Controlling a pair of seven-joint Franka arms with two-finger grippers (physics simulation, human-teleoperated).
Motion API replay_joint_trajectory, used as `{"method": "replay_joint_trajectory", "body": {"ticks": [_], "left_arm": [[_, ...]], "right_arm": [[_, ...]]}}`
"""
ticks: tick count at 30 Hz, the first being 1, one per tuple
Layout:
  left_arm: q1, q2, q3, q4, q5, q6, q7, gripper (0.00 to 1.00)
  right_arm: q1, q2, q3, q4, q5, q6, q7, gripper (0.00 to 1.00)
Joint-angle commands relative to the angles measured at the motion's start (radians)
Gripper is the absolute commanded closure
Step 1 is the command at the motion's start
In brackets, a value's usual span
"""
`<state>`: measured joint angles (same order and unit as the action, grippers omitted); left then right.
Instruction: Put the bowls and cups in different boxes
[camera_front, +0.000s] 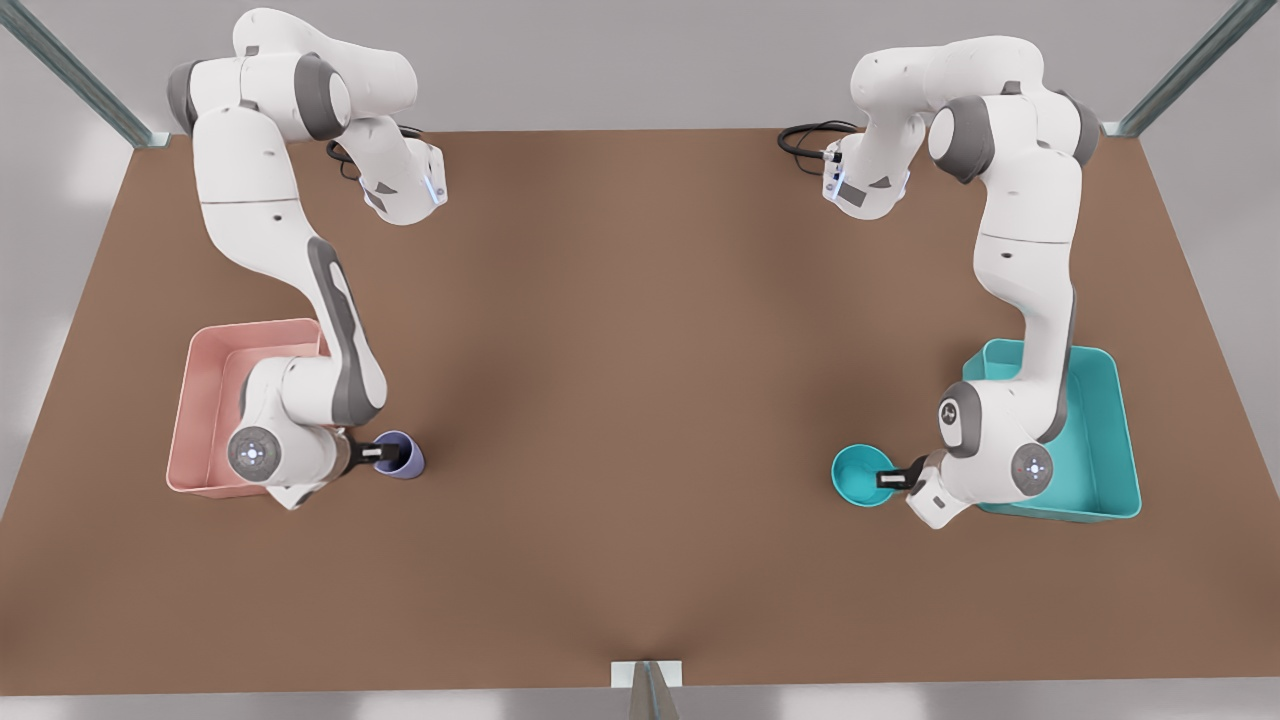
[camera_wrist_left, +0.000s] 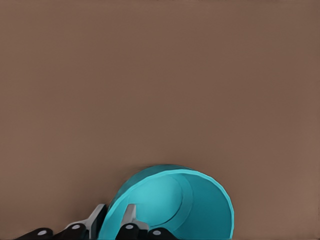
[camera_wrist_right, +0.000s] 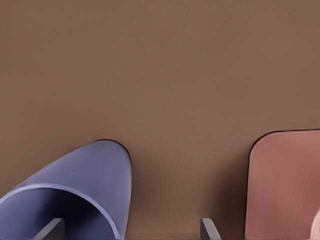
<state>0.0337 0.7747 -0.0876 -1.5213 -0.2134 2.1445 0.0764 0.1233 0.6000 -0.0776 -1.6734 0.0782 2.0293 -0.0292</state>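
Left tool (camera_front: 886, 479) pinched the teal bowl (camera_front: 862, 474) rim beside the teal box (camera_front: 1110, 440), while right tool (camera_front: 372, 453) sat released around the cup (camera_front: 400, 455) by the pink box (camera_front: 205, 400), ready for sorting.

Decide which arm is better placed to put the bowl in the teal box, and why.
Left. The left gripper pinches the bowl by its rim beside the teal box; the right gripper, open, is across the table at the cup by the pink box.
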Motion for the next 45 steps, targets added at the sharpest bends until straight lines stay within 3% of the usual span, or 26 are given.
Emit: {"method": "replay_joint_trajectory", "body": {"ticks": [1, 5, 7, 8, 9, 11, 13, 16, 19, 23, 29, 30, 31, 32, 33, 34, 35, 36, 37, 40, 43, 44, 45], "left_arm": [[0.0, -0.003, 0.0, 0.004, -0.06, -0.028, 0.052, 0.79], [-0.006, -0.046, 0.0, 0.027, -0.063, -0.158, 0.051, 0.79], [-0.029, -0.156, 0.038, 0.029, -0.05, -0.245, 0.02, 0.79], [-0.046, -0.271, 0.107, 0.018, 0.003, -0.351, -0.047, 0.79], [-0.048, -0.362, 0.14, 0.02, 0.051, -0.426, -0.127, 0.79], [-0.043, -0.417, 0.279, 0.018, 0.078, -0.503, -0.127, 0.79], [-0.041, -0.422, 0.443, 0.018, 0.074, -0.489, -0.011, 0.79], [0.0, -0.416, 0.511, -0.06, 0.077, -0.396, 0.128, 0.79], [0.0, -0.404, 0.514, -0.261, 0.078, -0.123, 0.216, 0.79], [0.061, -0.302, 0.514, -0.283, 0.077, 0.052, 0.293, 0.79], [0.063, -0.176, 0.511, -0.278, 0.034, 0.143, 0.293, 0.79], [0.066, -0.17, 0.509, -0.278, 0.031, 0.141, 0.293, 0.73], [0.066, -0.167, 0.502, -0.277, 0.031, 0.141, 0.293, 0.41], [0.074, -0.167, 0.497, -0.275, -0.029, 0.135, 0.295, 0.32], [0.077, -0.179, 0.497, -0.273, -0.026, 0.117, 0.333, 0.13], [0.081, -0.222, 0.497, -0.269, -0.026, 0.071, 0.344, 0.0], [0.075, -0.322, 0.496, -0.237, 0.008, -0.107, 0.284, 0.0], [0.029, -0.468, 0.424, -0.099, 0.216, -0.435, 0.028, 0.0], [-0.002, -0.545, 0.376, -0.01, 0.275, -0.6, -0.035, 0.0], [-0.02, -0.555, 0.079, 0.174, 0.312, -0.736, -0.061, 0.0], [-0.032, -0.525, -0.018, 0.197, 0.299, -0.775, -0.177, 0.0], [-0.025, -0.532, -0.024, 0.22, 0.304, -0.847, -0.176, 0.0], [-0.026, -0.532, -0.024, 0.245, 0.298, -0.882, -0.178, 0.0]], "right_arm": [[0.001, 0.001, 0.001, -0.015, -0.014, 0.048, -0.003, 0.0], [0.001, 0.02, 0.002, -0.017, -0.012, 0.068, -0.002, 0.02], [0.001, 0.02, 0.002, -0.017, -0.011, 0.066, -0.002, 0.44], [0.001, 0.02, 0.002, -0.015, -0.011, 0.066, -0.002, 0.59], [0.001, 0.02, 0.002, -0.015, -0.011, 0.066, -0.002, 0.67], [0.001, 0.02, 0.002, -0.011, -0.008, 0.063, -0.002, 0.79], [0.002, 0.023, 0.004, -0.003, -0.003, 0.063, -0.002, 0.79], [-0.007, 0.004, 0.007, 0.009, 0.008, 0.055, -0.021, 0.79], [-0.044, -0.141, 0.007, 0.009, 0.012, -0.041, -0.216, 0.79], [-0.189, -0.255, 0.001, 0.031, 0.003, -0.136, -0.56, 0.79], [-0.327, -0.17, -0.04, 0.069, -0.077, -0.133, -0.617, 0.79], [-0.337, -0.135, -0.04, 0.067, -0.075, -0.11, -0.615, 0.79], [-0.338, -0.108, -0.04, 0.06, -0.075, -0.077, -0.615, 0.79], [-0.337, -0.091, -0.04, 0.052, -0.075, -0.04, -0.612, 0.79], [-0.335, -0.075, -0.039, 0.044, -0.074, -0.005, -0.607, 0.79], [-0.333, -0.062, -0.037, 0.034, -0.071, 0.031, -0.607, 0.79], [-0.33, -0.045, -0.034, 0.032, -0.064, 0.06, -0.606, 0.79], [-0.329, -0.029, -0.031, 0.031, -0.063, 0.085, -0.606, 0.79], [-0.324, -0.019, -0.028, 0.021, -0.061, 0.114, -0.604, 0.79], [-0.32, 0.003, -0.025, 0.012, -0.043, 0.138, -0.601, 0.79], [-0.32, 0.02, -0.025, 0.011, -0.032, 0.143, -0.601, 0.78], [-0.321, 0.029, -0.024, 0.012, -0.031, 0.143, -0.601, 0.27], [-0.321, 0.027, -0.024, 0.012, -0.023, 0.135, -0.603, 0.0]]}}
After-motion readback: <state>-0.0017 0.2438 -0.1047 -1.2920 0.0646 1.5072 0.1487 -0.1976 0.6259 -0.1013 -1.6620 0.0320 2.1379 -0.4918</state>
